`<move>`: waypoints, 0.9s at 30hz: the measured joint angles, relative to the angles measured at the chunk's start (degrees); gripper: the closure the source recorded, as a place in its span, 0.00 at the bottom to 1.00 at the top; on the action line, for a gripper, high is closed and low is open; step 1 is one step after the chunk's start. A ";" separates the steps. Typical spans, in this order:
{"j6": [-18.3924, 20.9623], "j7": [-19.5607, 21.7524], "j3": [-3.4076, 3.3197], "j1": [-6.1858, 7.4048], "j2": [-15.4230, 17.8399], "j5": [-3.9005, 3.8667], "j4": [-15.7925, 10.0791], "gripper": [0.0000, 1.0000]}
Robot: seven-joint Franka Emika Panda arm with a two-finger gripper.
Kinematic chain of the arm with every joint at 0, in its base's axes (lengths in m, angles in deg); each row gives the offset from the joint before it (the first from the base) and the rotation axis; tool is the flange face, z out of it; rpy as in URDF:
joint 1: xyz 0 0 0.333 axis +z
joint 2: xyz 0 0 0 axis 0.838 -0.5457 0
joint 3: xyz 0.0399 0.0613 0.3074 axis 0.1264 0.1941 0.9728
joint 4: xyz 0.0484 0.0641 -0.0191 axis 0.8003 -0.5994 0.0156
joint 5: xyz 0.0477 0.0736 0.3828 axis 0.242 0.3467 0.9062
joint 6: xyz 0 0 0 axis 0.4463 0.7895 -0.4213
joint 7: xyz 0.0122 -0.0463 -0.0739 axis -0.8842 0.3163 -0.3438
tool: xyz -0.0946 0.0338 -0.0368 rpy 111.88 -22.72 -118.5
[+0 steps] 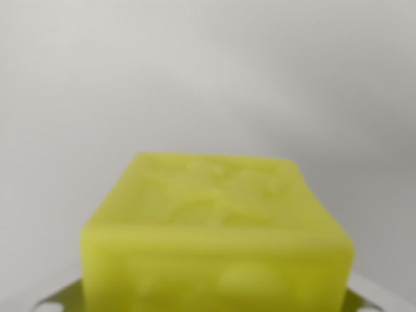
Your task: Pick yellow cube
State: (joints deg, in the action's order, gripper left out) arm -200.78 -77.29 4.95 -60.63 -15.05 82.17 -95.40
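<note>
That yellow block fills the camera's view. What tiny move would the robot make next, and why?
Probably closing the pincer, if it isn't shut already. The yellow cube sits very close, low and roughly centred in the wrist view, with pale metal parts showing at both bottom corners beside it. The fingertips themselves are not clearly visible, so I can't confirm the grip.

There is one yellow cube [218, 240] in the wrist view, and it is blurred because it is very close. Below the cube, at its two lower corners, two pale metal parts are seen, one at each side; they may be the fingers [380, 296]. Behind the cube there is one plain grey surface [208, 78].
</note>
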 joint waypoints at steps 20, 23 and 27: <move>5.63 -0.11 0.00 0.01 4.52 0.16 1.09 1.00; 6.51 -0.12 0.00 0.02 5.12 0.18 1.35 1.00; 7.69 -0.13 0.00 0.02 5.93 0.20 1.76 1.00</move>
State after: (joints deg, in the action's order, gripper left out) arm -193.09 -77.42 4.95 -60.61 -9.12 82.38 -93.64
